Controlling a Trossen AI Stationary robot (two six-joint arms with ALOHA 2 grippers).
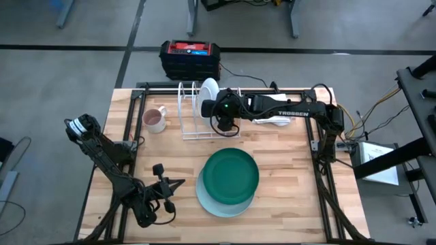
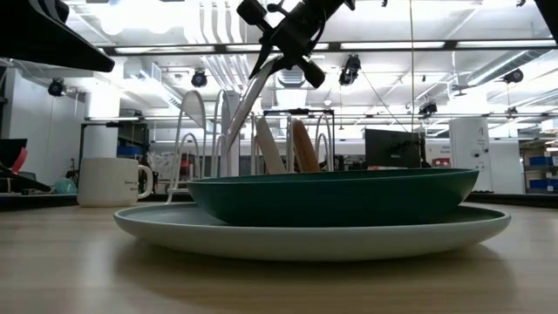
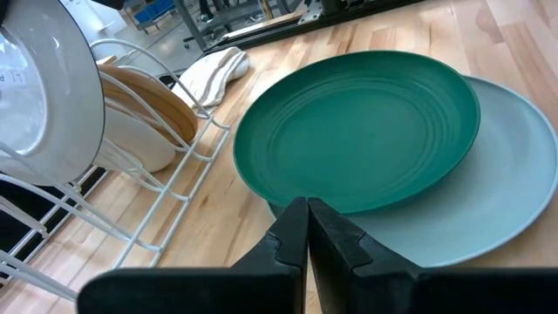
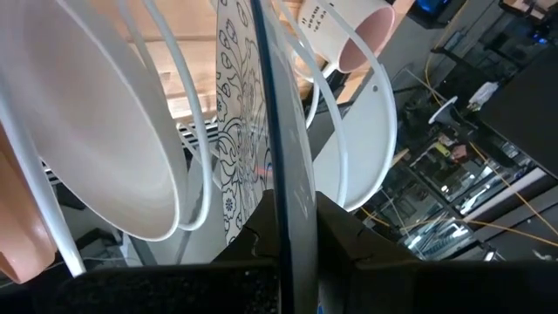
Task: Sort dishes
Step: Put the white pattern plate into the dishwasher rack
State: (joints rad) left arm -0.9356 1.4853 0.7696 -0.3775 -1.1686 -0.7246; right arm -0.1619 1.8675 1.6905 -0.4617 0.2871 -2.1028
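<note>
My right gripper [image 4: 283, 228] pinched the patterned plate [image 4: 240, 122] edge-on over the white rack [image 1: 194, 116] — upright, aligned with its slots; left gripper [image 3: 307, 228] clenched empty.

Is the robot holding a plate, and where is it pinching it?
Yes. The right gripper pinches the rim of the patterned plate, standing on edge at the white dish rack. The left gripper is shut and holds nothing.

The word "TROSSEN" stands in white letters on the dark forearm of the right arm [image 1: 293, 113], just behind its pincer. The pale pinkish ceramic mug [image 4: 349, 30], beyond that pincer, carries small dark printing, too small to read. No other text is readable.
</note>
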